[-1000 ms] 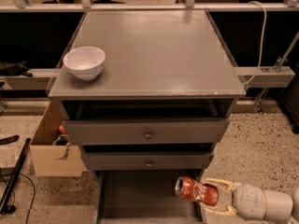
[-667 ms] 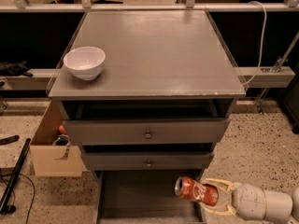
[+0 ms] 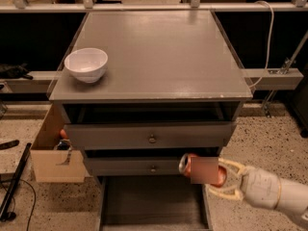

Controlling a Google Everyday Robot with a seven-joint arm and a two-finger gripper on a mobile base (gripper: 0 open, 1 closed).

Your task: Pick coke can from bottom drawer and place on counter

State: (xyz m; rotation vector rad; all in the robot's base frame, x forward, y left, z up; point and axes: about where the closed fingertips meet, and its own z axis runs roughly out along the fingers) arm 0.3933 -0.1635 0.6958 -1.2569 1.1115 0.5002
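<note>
Pincer over bottom drawer holds coke can horizontal, end leftward.

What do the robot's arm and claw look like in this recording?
The claw, at the lower right of the camera view, has two slim, curved, cream-coloured fingers. They join a smooth, rounded, off-white arm with a bulbous wrist section. No cables show on it.

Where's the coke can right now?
Camera view, lower right: the coke can lies sideways in the gripper, above the open bottom drawer, near the lower knobbed drawer front.
</note>
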